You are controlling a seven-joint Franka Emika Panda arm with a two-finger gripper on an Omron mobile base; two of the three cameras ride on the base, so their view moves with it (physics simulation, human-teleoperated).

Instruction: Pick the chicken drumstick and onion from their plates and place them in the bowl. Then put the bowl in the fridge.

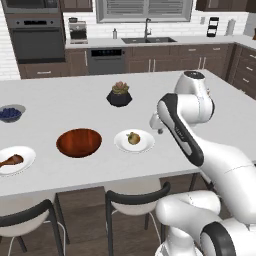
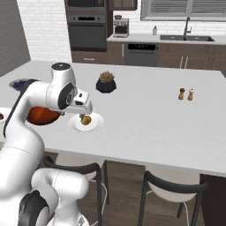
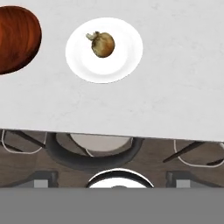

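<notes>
Two plain white round plates are sitting on the big pale grey bench (image 1: 75, 100), with the wide, glossy reddish-brown wooden bowl (image 1: 79, 142) lying between them near the front edge. Biggest thing up there is that bowl, and it's sitting empty right now. Just to its right is one white plate (image 1: 134, 141) carrying the small round yellowish-brown onion (image 1: 133, 138), which is resting a bit off-centre on it, darker stalk end pointing toward the bowl in the hand view. Over at the left edge of the left base view the other white plate (image 1: 15, 160) is holding the reddish-brown chicken drumstick (image 1: 11, 161), fat end toward the bowl, thin bone end pointing away.

Further back, roughly mid-bench, a black faceted pot with a little succulent (image 1: 119, 94) is standing upright. A small grey bowl of blueberries (image 1: 10, 113) is sitting toward the far left, well apart from the wooden bowl. Off to the right side in the right base view, two small brown shakers (image 2: 186, 94) are standing just beside each other.

As for the gripper (image 2: 82, 115), it's hanging over the front of the bench just above the onion plate in the right base view, not touching anything. Honestly can't tell how far apart the fingers are, they're too small and tucked under the hand. Nothing seems to be in it, since both food items are lying on their plates.
</notes>
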